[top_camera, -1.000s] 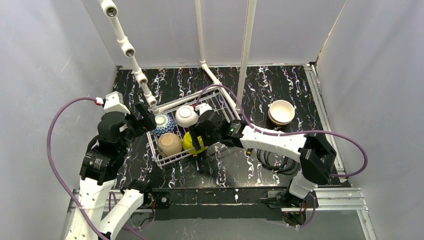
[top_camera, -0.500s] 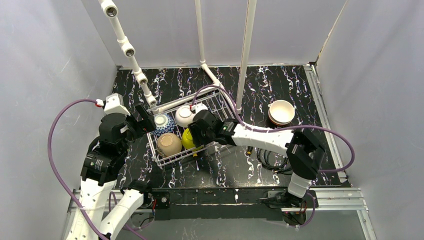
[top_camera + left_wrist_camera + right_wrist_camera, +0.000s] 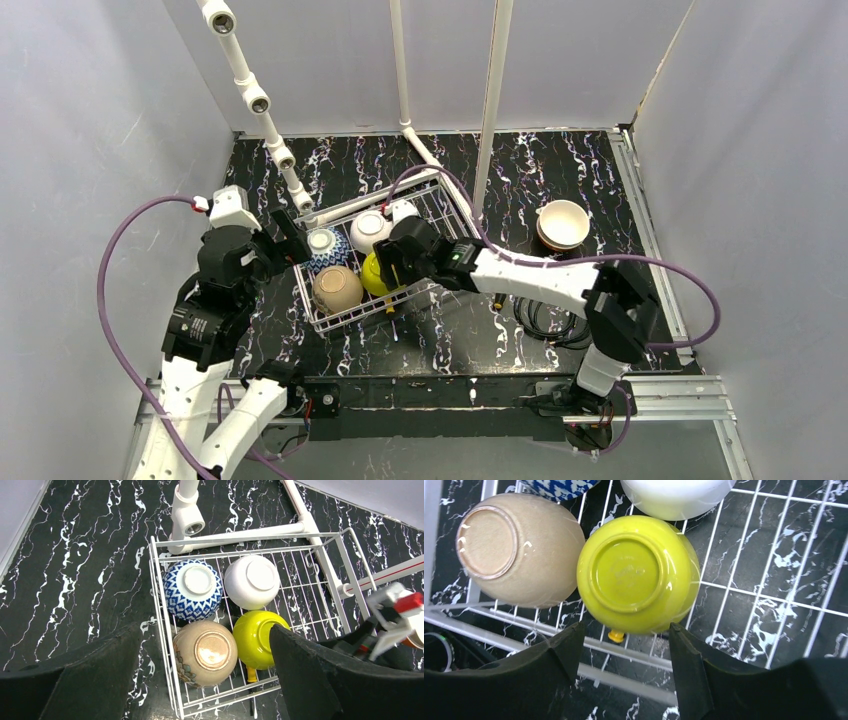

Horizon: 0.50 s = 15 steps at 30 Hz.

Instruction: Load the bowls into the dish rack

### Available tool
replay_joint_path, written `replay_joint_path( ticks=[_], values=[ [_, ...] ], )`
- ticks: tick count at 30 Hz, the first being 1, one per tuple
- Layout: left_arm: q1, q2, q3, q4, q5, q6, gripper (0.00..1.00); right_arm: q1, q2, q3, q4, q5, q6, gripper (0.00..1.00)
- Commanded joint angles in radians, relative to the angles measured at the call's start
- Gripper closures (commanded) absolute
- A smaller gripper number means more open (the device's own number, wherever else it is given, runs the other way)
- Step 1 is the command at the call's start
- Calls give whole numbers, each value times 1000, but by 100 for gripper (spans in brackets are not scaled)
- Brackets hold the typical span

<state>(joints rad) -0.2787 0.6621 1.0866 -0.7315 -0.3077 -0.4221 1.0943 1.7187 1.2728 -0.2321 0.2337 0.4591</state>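
The white wire dish rack [image 3: 352,318] holds several upside-down bowls: blue-white [image 3: 322,245], white [image 3: 368,230], tan [image 3: 338,288] and yellow-green [image 3: 372,277]. My right gripper [image 3: 392,262] hovers open over the near side of the yellow-green bowl [image 3: 636,572]; in the right wrist view its fingertips [image 3: 626,630] stand just short of the bowl, above the rack's front wires [image 3: 624,652], with nothing between them. My left gripper [image 3: 285,240] hangs wide open at the rack's left rim [image 3: 155,605], empty. A cream bowl [image 3: 562,222] stacked on a darker one stands on the table to the right.
White pipes [image 3: 270,130] rise behind the rack, and one [image 3: 186,510] ends at its back left corner. An upright pole [image 3: 490,110] stands by the rack's right end. A coil of black cable [image 3: 545,320] lies near the right arm. Grey walls enclose the black marbled table.
My right gripper has shifted a little left and farther over the rack, its jaws somewhat narrower than before. The yellow-green bowl has moved slightly up and left. The left arm has stayed still.
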Motion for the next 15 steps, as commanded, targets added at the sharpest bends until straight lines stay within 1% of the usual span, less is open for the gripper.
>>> replay_joint_path(
  ticks=[1,4,7,10,12,13,15],
  values=[
    [1,-19,-16,36,-28,31,2,-1,-163,-13,8,6,-37,27],
    [1,-20,-11,39,-22,35,2,-2,-242,-15,-46,77,-83,23],
    [1,-31,-18,52,-7,41,2,-7,-332,-43,-105,216,-152,20],
    [1,-46,-33,73,26,51,2,-49,-415,-78,-173,357,-210,19],
    [1,-52,-44,89,48,52,2,-104,-467,-101,-218,438,-218,20],
    [1,-55,-49,98,61,52,2,-152,-493,-115,-237,457,-215,20],
    [1,-57,-56,124,98,53,2,-256,-542,-143,-257,451,-206,20]
  ],
)
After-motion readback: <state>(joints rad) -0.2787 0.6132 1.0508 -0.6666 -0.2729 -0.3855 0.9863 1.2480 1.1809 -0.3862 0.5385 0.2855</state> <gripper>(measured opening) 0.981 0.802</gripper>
